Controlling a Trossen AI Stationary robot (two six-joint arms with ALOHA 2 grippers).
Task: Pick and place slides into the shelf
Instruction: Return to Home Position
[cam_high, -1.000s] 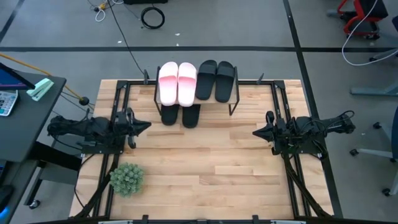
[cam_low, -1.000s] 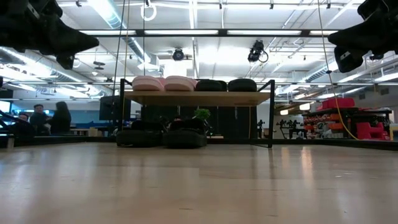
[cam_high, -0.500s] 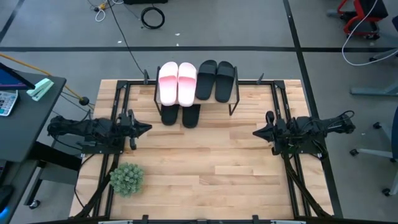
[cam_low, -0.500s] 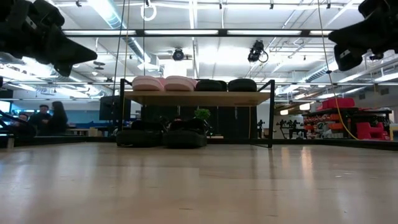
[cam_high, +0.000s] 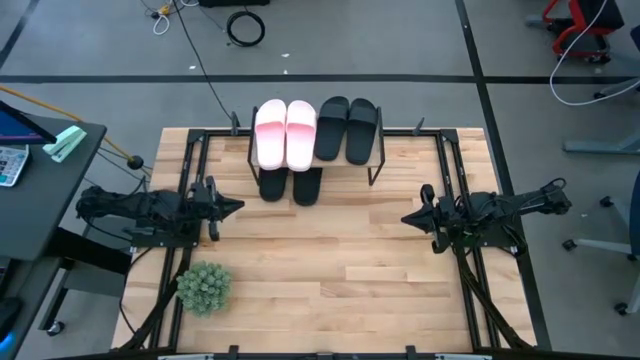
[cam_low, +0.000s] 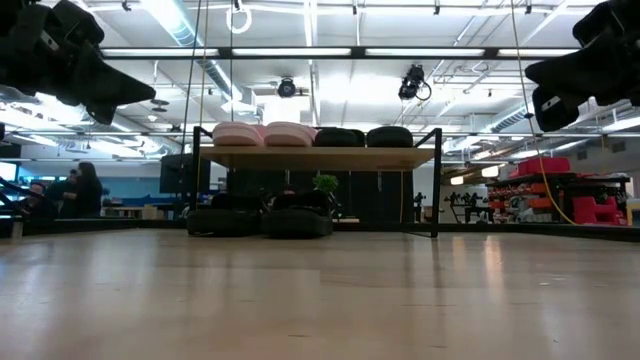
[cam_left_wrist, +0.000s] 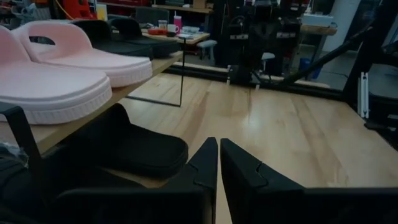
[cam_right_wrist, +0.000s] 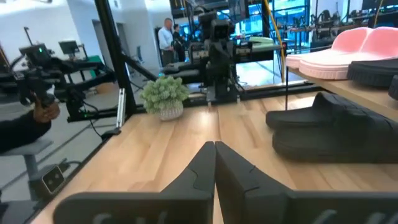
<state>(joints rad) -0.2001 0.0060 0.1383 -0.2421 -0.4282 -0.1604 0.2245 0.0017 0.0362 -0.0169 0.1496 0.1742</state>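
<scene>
While hovering at opposite sides of the table (cam_high: 340, 270), closed and empty: left gripper (cam_high: 232, 205), right gripper (cam_high: 408, 217). Atop shelf (cam_low: 318, 158), two pink slides (cam_high: 285, 132) beside two black slides (cam_high: 347, 128); beneath, another black pair (cam_high: 290, 186).

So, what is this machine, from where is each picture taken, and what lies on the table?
It is a robot with two dark arms at a wooden table. One camera looks down from above, one looks level across the tabletop, and one sits on each wrist. The left gripper and the right gripper hang over the table's sides, both shut, holding nothing. On the small shelf lie two pink slides and two black slides; another black pair lies under it. A small green plant stands near the left arm.
</scene>
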